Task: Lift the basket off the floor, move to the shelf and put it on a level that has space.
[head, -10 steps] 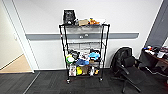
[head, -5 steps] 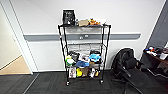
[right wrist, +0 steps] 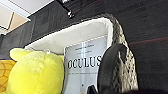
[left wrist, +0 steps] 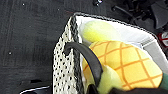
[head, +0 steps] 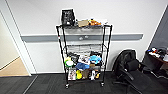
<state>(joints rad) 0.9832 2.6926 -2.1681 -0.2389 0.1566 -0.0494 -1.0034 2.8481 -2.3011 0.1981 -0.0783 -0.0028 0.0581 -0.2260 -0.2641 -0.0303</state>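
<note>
The basket [left wrist: 65, 67] hangs above the floor [left wrist: 27, 37], carrying a yellow pineapple plush [left wrist: 125, 65]; the left jaws grip its dark handle [left wrist: 86, 60]. A grey box [right wrist: 83, 67] inside reads "OCULUS"; the right jaws likewise grip the basket. Ahead stands the crowded shelf [head: 61, 45].

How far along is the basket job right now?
Done: the basket is lifted, with carpet showing well below it in both wrist views, toys and an Oculus box inside. In hand: the shelf stands ahead against the wall. Left: placing it on the second tier, which looks free.
</note>
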